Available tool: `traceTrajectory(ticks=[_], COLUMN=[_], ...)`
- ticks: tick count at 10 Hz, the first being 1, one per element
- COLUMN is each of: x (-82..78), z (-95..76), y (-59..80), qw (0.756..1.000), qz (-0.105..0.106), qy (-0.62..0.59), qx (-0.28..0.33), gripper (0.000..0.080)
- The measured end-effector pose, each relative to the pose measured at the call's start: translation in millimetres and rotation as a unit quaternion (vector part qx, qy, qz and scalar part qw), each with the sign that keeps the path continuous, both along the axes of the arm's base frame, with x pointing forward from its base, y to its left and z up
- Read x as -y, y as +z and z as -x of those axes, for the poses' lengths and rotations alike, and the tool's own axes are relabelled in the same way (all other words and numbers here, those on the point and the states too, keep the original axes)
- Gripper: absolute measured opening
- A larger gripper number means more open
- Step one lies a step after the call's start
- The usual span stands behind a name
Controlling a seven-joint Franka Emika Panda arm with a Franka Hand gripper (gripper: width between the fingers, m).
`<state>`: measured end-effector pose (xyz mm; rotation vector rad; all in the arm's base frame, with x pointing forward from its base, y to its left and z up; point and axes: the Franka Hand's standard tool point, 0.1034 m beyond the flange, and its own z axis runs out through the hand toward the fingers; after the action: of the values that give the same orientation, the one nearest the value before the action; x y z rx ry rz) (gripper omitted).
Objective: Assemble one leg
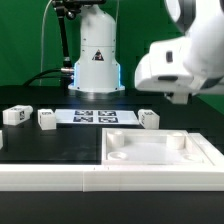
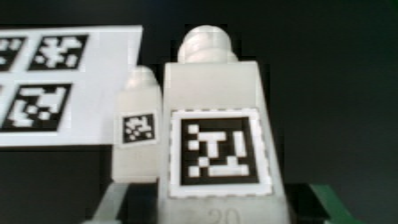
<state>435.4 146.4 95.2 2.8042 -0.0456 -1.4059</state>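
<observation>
In the wrist view a white leg [image 2: 217, 140] with a black-and-white tag and a pointed end fills the middle. Its base sits between my gripper's [image 2: 217, 203] two fingers. The two fingers stand close at its sides. The gripper looks shut on this leg. A second, smaller-looking leg [image 2: 137, 125] lies just beyond it on the black table. In the exterior view my arm's white housing [image 1: 185, 60] hangs at the upper right and the fingers show just below it. The white panel [image 1: 165, 152] lies at the front.
The marker board [image 1: 100, 116] lies mid-table, and it shows in the wrist view [image 2: 54, 80]. Two loose legs [image 1: 15, 116] [image 1: 47, 119] lie at the exterior view's left and one [image 1: 148, 118] right of the board. A white robot base [image 1: 96, 60] stands behind.
</observation>
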Motion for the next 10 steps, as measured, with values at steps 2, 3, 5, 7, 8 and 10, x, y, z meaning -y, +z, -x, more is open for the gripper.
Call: traceTrajectory(ticks=[2,3,5,7,8,10], x=[-1.5,-1.6,-0.8,11.8,16.7,17.8], z=[-2.9,-3.6,-25.7,-43.3,-56.2,-71.1], y=[-6.9,-7.0,-20.4,-2.8,8.0,10.8], qw=[1.000,1.000,0.994,0.985,0.980,0.967], qz=[-0.002,-0.002,-0.030,-0.056,-0.063,-0.062], qy=[-0.002,-0.003,0.002,0.018,0.021,0.015], qx=[0.016,0.018,0.106,0.162,0.189,0.248], gripper=[0.0291,0.0291,0.0291,0.0291,0.0291,0.0291])
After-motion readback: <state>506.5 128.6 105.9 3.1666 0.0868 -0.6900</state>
